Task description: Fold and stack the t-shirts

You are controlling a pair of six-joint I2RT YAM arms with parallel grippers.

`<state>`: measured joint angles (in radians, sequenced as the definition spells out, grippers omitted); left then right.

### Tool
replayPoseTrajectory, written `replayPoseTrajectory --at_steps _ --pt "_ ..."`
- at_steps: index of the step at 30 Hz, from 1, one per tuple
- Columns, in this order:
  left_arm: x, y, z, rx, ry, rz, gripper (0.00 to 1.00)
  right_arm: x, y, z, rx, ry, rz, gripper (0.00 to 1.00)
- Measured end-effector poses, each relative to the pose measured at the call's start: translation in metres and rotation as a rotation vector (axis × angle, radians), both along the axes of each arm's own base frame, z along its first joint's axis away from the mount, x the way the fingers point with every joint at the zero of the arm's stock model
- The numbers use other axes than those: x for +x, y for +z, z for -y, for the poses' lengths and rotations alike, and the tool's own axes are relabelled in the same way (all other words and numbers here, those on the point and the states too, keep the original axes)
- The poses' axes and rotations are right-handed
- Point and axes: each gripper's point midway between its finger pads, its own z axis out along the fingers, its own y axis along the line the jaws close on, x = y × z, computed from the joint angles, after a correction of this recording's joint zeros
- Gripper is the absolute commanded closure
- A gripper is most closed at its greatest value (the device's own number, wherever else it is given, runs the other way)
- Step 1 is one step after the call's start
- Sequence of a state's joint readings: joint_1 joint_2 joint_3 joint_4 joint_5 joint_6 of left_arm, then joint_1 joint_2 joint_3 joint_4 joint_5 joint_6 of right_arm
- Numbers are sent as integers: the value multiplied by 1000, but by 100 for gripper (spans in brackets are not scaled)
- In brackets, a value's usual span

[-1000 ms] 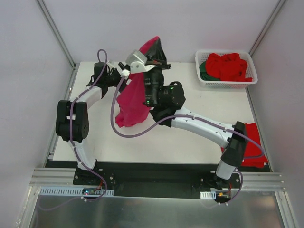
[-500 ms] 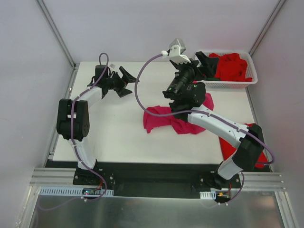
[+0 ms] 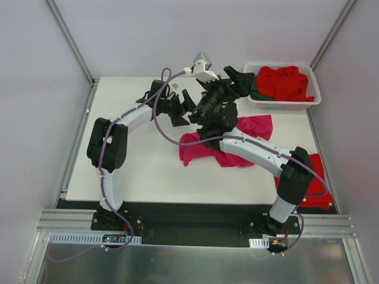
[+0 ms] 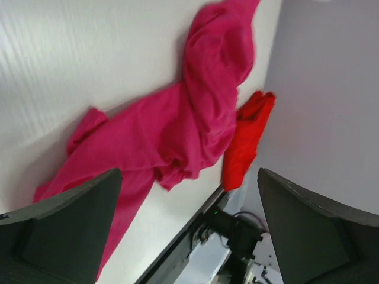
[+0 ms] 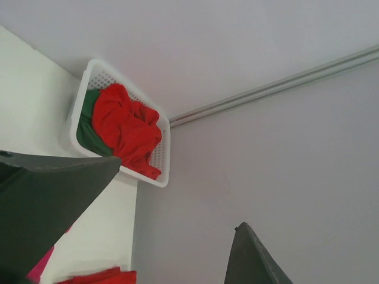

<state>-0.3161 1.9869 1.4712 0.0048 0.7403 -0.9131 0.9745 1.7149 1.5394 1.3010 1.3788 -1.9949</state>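
Observation:
The magenta-pink t-shirt [image 3: 198,149] lies crumpled on the white table, partly hidden under my right arm; the left wrist view shows it [image 4: 172,130] spread below the fingers. My right gripper [image 3: 244,81] hangs open and empty above the table, pointing toward the basket. My left gripper [image 3: 185,107] is open and empty too, just left of the right wrist, above the table. A bright red t-shirt [image 3: 315,177] lies folded at the front right edge and shows in the left wrist view [image 4: 249,136]. More red t-shirts [image 3: 285,83] and a dark green one [image 3: 253,89] fill the basket.
The white slotted basket [image 3: 283,105] stands at the back right corner, seen from the right wrist [image 5: 163,155]. Grey walls enclose the table on three sides. The two arms come close together near the table's back middle.
My right gripper opened and let go of the magenta shirt, which dropped from the air onto the table. The right wrist swung toward the basket; the left arm reached right toward the centre.

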Motion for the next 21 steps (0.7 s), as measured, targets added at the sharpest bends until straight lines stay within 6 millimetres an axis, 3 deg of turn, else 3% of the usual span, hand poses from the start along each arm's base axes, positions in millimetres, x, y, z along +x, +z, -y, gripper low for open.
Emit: replayPoseTrajectory --at_steps 2,4,8,11,14,18,21 --pt "-18 -19 9 69 -30 -36 1 3 -16 -2 -27 -8 -33 4" --pt "-35 -42 6 162 -38 -72 1 7 -36 -6 -39 -1 -62 4" --pt "-54 -74 -39 392 19 -138 1 32 -69 -33 -49 116 -131 4" --pt "-58 -62 -70 522 66 -99 1 72 -80 -67 44 322 -248 4" --pt "-60 -32 -89 587 94 -8 1 93 -89 -73 188 439 -366 4" --pt "-52 2 -96 612 106 98 1 94 -105 -67 455 611 -540 4" --pt "-47 -2 -90 620 84 102 1 95 -121 -33 716 664 -619 4"
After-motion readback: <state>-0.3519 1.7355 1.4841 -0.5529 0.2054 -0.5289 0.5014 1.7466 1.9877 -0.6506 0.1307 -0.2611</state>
